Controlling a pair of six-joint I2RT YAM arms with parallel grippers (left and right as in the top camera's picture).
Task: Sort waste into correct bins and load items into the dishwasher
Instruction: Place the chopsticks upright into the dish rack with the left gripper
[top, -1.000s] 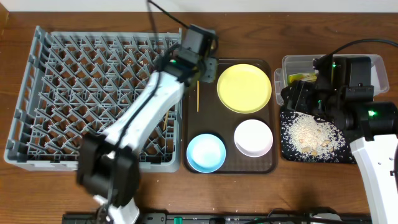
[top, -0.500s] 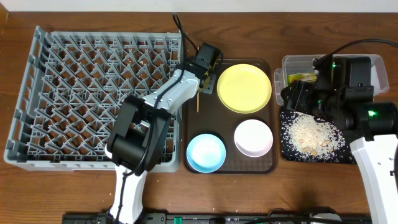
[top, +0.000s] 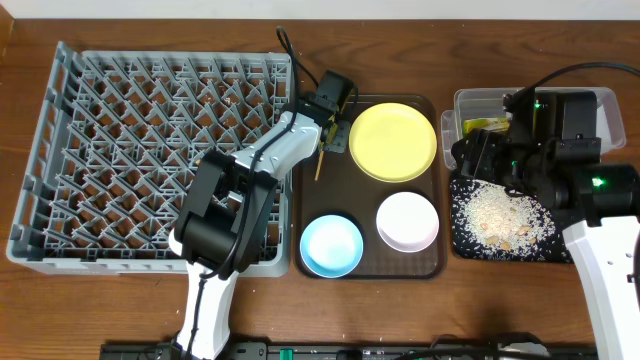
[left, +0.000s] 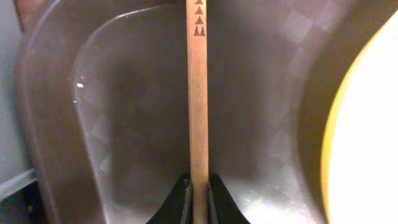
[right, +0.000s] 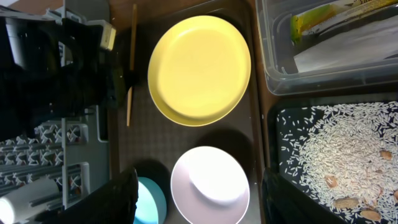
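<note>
All but shut at left gripper (left: 198, 190), pinching chopstick (left: 198, 93) over brown tray (left: 124, 137) beside yellow plate (left: 367, 124); spread wide at right gripper (right: 199, 186).

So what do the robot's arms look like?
Both arms have white tube-shaped links joined by chunky black motor blocks. The left arm and right arm each have a thin black cable running off them, and small green lights glow on the right one. The jaws are black.
</note>
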